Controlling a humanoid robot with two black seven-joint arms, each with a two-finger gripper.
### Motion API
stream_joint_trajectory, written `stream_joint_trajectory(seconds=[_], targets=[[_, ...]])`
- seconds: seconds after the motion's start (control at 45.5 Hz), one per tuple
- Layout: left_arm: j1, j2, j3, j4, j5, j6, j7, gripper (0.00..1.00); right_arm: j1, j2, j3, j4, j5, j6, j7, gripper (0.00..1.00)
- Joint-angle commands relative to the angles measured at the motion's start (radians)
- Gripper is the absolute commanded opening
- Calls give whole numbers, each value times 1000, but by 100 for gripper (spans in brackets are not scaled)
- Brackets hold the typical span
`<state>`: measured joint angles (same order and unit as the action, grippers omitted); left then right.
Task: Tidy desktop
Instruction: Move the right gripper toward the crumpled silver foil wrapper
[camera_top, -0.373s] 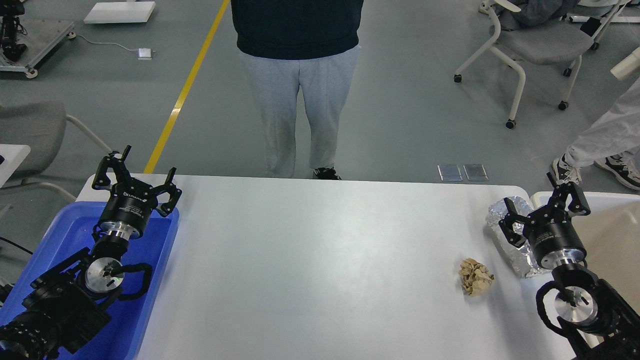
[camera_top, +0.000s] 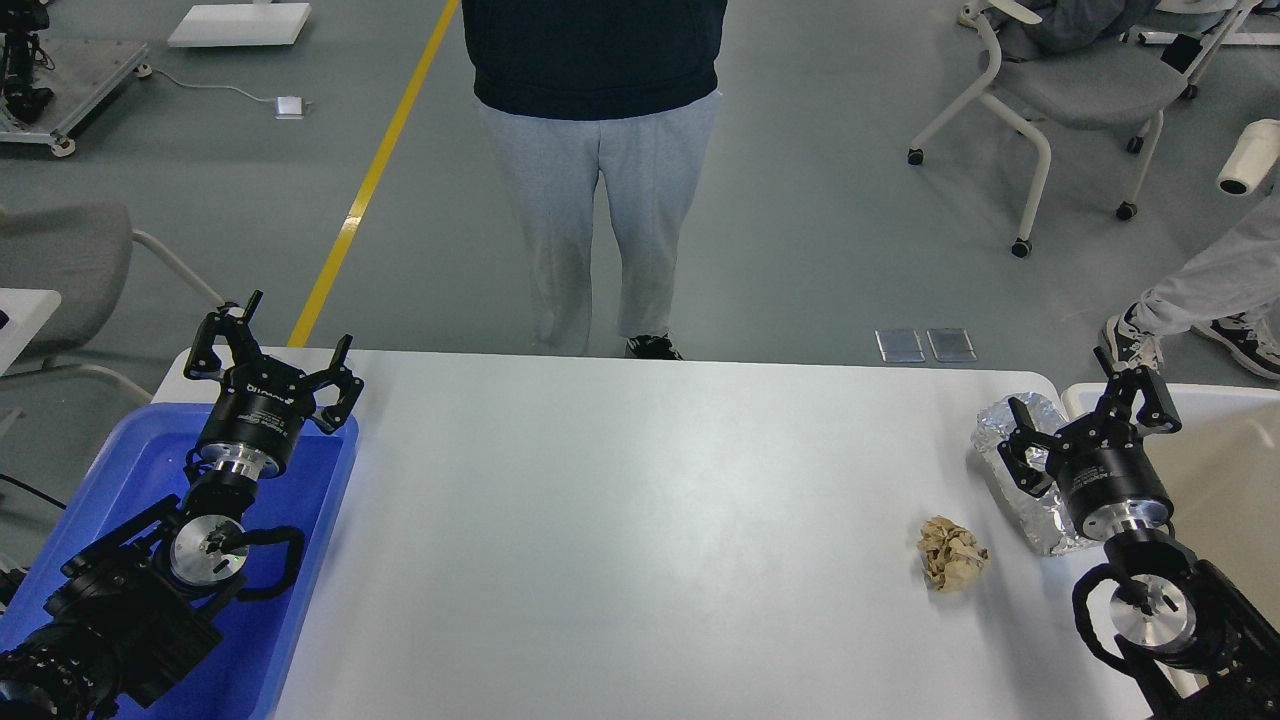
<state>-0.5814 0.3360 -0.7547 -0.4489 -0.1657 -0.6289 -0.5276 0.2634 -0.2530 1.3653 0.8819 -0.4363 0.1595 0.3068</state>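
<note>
Crumpled brown paper (camera_top: 952, 567) and foil wad (camera_top: 1025, 480) lie on the desktop (camera_top: 640, 520).

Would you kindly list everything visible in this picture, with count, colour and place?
desktop: one, white, centre
paper ball: one, tan, crumpled, on the desktop's right side
foil lump: one, silver, right edge of the desktop, partly behind the right gripper
tray: one, blue, left of the desktop
bin: one, white rim, beige inside, right of the desktop
chairs: two, grey, one far right, one left
standing person: one, dark top, grey trousers, beyond the desktop
left gripper: one, black, jaws open, over the tray
right gripper: one, black, jaws open, by the foil lump
</note>
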Motion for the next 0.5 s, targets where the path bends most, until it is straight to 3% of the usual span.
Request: stream_joint_trajectory(seconds=[0.0,0.483], targets=[[0,0,0,-1,0,0,0,100,5,0,-2,-3,-1,0,0,100],[0,0,0,1,0,0,0,100,-3,5,-14,31,-1,2,-3,100]])
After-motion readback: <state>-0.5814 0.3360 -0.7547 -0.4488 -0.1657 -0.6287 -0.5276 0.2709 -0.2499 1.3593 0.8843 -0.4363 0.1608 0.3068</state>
